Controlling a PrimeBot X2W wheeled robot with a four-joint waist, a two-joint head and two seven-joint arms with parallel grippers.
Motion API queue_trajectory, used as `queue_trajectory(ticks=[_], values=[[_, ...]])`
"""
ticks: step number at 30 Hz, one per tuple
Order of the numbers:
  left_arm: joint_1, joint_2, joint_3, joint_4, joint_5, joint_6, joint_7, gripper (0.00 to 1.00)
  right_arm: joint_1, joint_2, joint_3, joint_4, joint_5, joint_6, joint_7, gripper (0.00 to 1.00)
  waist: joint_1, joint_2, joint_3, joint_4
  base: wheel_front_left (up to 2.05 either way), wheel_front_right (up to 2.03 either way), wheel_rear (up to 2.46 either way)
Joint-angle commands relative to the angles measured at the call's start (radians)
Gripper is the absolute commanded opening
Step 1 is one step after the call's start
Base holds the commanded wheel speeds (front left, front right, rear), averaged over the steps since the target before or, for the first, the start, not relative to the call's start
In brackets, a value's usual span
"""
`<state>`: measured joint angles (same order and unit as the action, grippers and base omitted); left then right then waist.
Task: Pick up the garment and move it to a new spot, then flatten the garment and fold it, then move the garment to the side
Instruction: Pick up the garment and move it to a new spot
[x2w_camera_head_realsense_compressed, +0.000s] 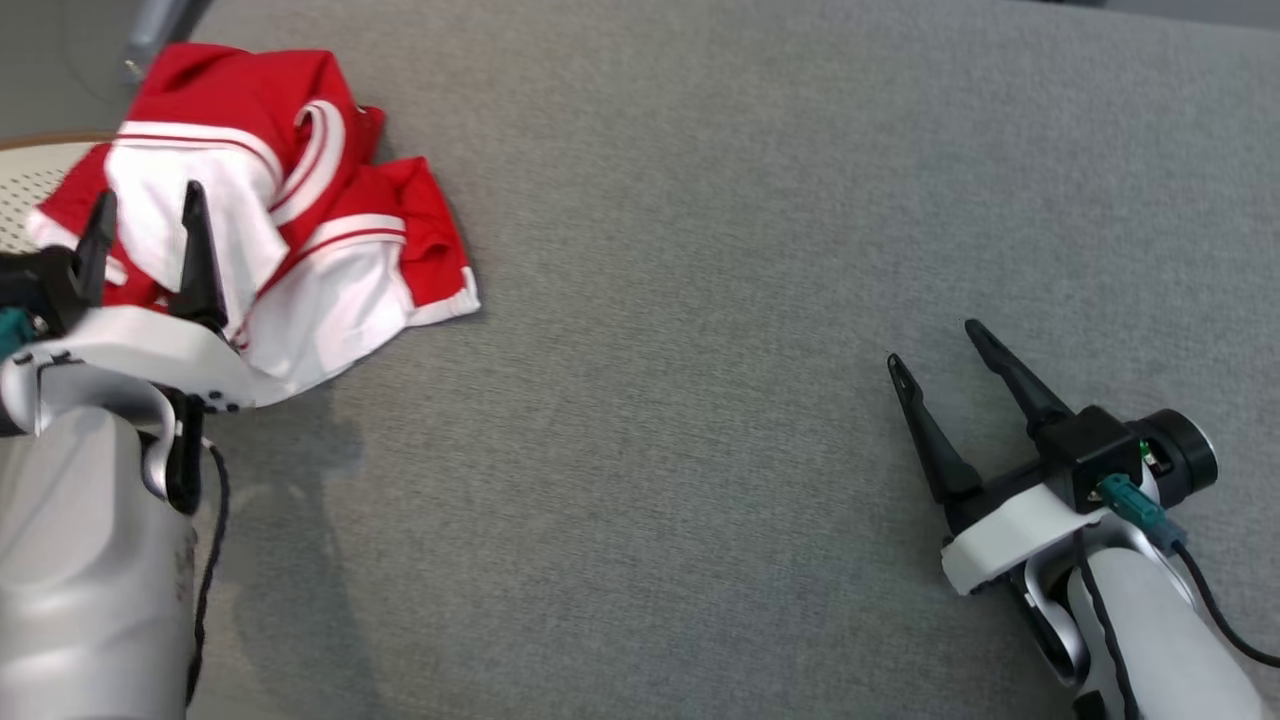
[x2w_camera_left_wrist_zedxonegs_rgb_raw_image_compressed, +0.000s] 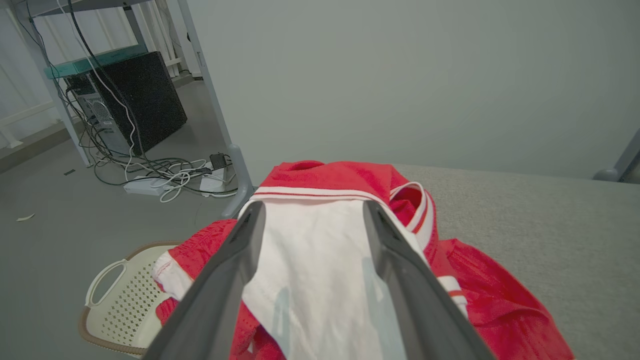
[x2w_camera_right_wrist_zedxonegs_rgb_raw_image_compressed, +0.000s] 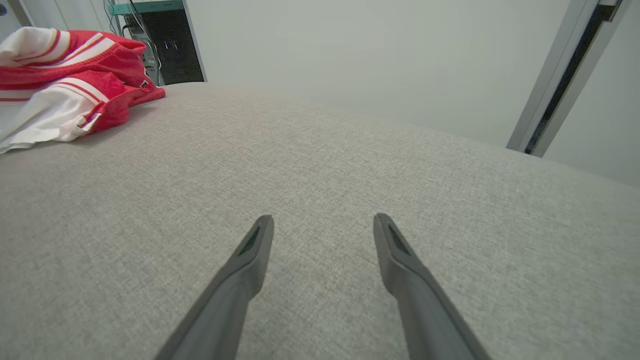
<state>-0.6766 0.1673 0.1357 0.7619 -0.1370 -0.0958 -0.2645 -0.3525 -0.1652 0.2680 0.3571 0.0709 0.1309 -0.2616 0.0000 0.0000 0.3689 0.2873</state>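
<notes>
Garment (x2w_camera_head_realsense_compressed: 330, 250) is lying crumpled at the left edge of the grey surface (x2w_camera_head_realsense_compressed: 750, 250), looking soft, light and floppy. Left gripper (x2w_camera_head_realsense_compressed: 148, 197) is hovering wide open over its white panel (x2w_camera_left_wrist_zedxonegs_rgb_raw_image_compressed: 320, 260), a raised fold being the likeliest hold; right gripper (x2w_camera_head_realsense_compressed: 932, 344) is standing open, well apart.

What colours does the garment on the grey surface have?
The garment is red and white, with striped bands; the head view shows it best.

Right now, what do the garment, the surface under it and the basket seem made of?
Garment: thin, soft synthetic-looking knit, red and white, faint sheen; it crumples in loose folds. Surface: grey woven fabric, matte, weave visible. Basket: cream perforated plastic, probably, with a brown rim.
</notes>
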Motion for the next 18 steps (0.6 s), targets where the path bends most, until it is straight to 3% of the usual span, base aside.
queue_trajectory(ticks=[1, 10, 11, 12, 18], values=[[-0.042, 0.016, -0.001, 0.05, -0.007, -0.008, 0.0, 1.0, -0.016, -0.011, -0.001, -0.01, 0.006, 0.0, -0.005, 1.0, 0.0, 0.0, 0.046, -0.041, 0.0, 0.0, 0.0], [-0.216, 0.071, -0.014, 0.337, -0.014, 0.001, 0.054, 1.0, -0.027, -0.016, -0.023, -0.015, 0.011, 0.0, -0.002, 1.0, 0.0, 0.0, 0.098, -0.093, 0.0, 0.0, 0.0], [-0.224, 0.069, -0.016, 0.355, -0.015, 0.0, 0.053, 0.46, -0.026, -0.016, -0.026, -0.015, 0.012, 0.0, -0.002, 1.0, 0.0, 0.0, 0.099, -0.095, 0.0, 0.0, 0.0], [-0.231, 0.067, -0.017, 0.372, -0.017, 0.0, 0.052, 0.0, -0.026, -0.015, -0.03, -0.015, 0.013, 0.0, -0.002, 1.0, 0.0, 0.0, 0.099, -0.096, 0.0, 0.0, 0.0], [-0.249, 0.081, -0.027, 0.424, -0.016, 0.011, 0.023, 0.0, -0.021, 0.011, -0.043, -0.014, 0.017, 0.0, -0.002, 1.0, 0.0, 0.0, 0.073, -0.105, 0.0, 0.0, 0.0]])
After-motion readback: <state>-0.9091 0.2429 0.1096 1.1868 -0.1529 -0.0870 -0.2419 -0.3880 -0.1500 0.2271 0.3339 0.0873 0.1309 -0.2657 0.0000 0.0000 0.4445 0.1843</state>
